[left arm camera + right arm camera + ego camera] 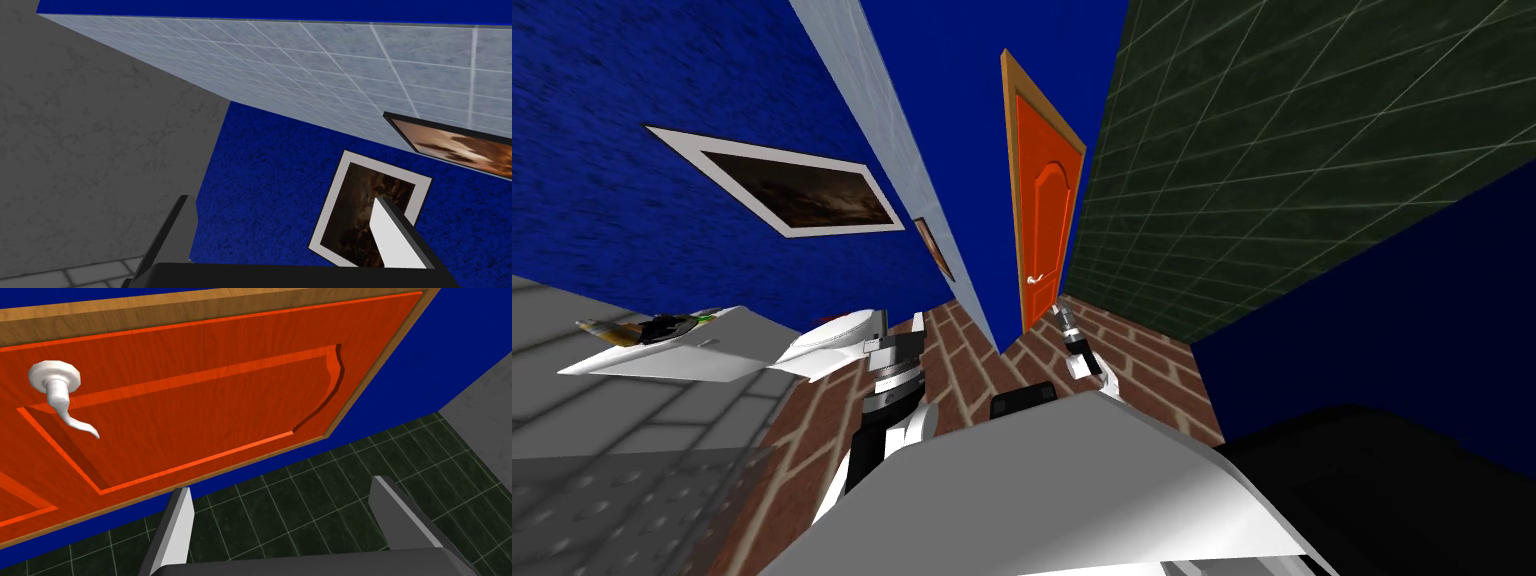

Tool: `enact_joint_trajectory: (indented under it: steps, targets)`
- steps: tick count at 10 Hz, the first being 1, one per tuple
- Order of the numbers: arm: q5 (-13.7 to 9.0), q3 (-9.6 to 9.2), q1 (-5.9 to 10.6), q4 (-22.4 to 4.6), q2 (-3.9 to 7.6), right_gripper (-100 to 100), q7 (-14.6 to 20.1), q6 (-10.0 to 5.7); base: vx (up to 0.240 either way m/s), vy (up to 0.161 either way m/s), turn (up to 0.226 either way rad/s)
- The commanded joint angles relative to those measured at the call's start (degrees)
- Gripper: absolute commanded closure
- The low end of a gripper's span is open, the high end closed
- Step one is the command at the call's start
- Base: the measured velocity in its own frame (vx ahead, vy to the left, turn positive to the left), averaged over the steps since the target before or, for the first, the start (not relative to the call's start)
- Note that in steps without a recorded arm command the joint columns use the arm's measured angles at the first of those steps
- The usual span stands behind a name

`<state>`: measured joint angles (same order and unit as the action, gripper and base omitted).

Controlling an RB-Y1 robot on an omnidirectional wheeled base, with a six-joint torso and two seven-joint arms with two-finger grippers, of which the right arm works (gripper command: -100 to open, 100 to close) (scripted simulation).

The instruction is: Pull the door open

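You see an orange door (1047, 200) with a white handle (55, 383) mid-frame, a dark green tiled wall (1272, 150) upper right and a red brick floor (962, 360) below.

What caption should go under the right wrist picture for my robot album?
Open right end effector before the orange door, its white lever handle not yet grasped.

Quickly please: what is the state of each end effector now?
Left end effector: open, holding nothing.
Right end effector: open, holding nothing, not yet at the door handle.
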<state>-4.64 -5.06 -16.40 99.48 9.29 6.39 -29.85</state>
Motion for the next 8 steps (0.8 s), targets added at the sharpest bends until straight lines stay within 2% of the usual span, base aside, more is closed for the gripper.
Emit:
enact_joint_trajectory:
  steps: [1,8]
  targets:
    - [-0.21,-0.13,0.89,-2.64,0.96,-100,0.57,-0.75,0.084,-0.082,0.169]
    - [-0.97,-0.91,5.09,-14.66,4.76,-100,2.62,-4.26,0.07,-0.102,0.17]
